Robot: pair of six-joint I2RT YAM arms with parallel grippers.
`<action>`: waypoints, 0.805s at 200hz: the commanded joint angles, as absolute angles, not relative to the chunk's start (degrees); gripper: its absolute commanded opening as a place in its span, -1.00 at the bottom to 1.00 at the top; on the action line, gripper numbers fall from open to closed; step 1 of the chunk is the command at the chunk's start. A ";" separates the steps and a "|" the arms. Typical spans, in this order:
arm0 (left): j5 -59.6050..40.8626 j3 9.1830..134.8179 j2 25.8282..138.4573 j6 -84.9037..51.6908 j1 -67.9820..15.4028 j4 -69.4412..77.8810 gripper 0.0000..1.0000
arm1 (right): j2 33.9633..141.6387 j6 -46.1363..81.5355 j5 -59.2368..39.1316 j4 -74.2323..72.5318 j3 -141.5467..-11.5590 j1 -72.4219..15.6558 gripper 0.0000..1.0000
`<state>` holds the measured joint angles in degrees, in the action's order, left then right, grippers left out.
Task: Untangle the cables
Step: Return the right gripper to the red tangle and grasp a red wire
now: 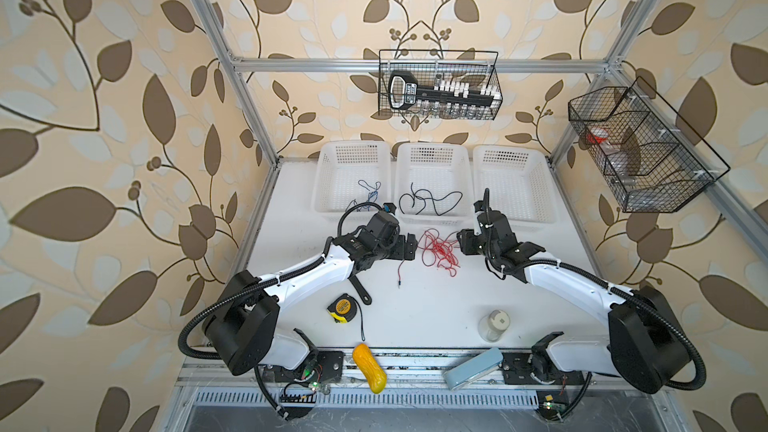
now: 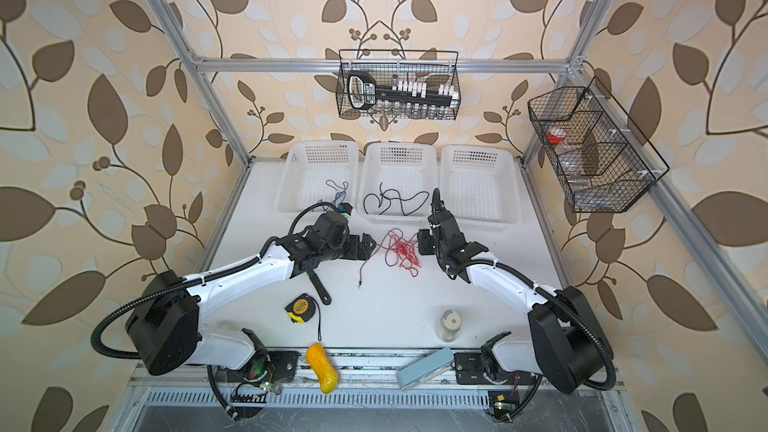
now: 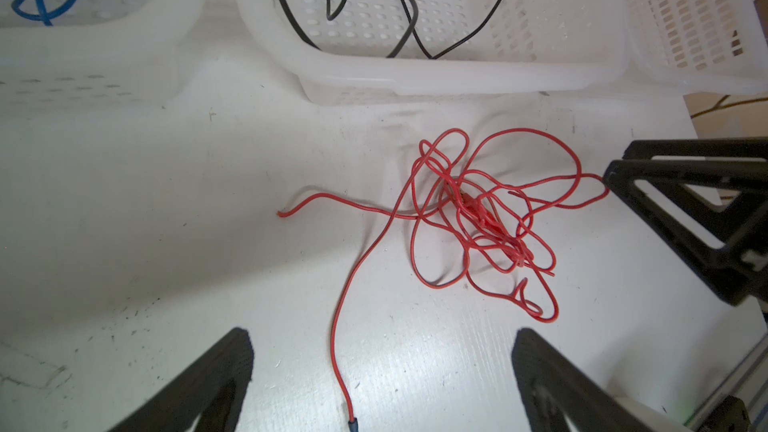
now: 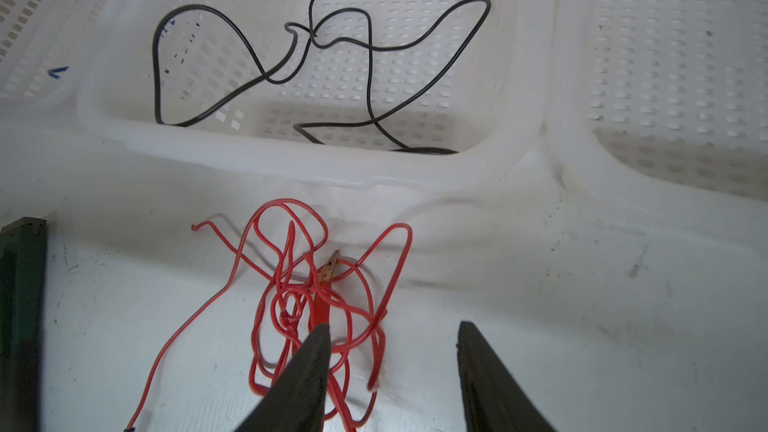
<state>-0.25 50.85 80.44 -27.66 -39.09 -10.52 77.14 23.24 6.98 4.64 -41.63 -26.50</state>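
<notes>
Lying on the surface (image 1: 415, 309), middle: red cable (image 1: 439, 249), light, floppy, snagging easily. Gaping empty at 9 o'clock, left tool (image 1: 414, 248); half open, gripping nothing, at 3, right tool (image 1: 460, 243). Likely pinching best at loose end (image 1: 399, 283), 7 o'clock.

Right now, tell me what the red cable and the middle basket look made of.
Red cable: thin wire in smooth, likely plastic insulation; it lies in springy loops, with a brassy, metal-looking clip. Middle basket: white, slightly translucent moulded plastic, probably; perforated walls, smooth rounded rim.
</notes>
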 commanded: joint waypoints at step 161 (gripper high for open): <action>-10.00 53.59 82.00 -28.47 -40.82 -1.12 0.98 | 70.66 21.21 2.90 6.36 -44.61 -31.67 -1.00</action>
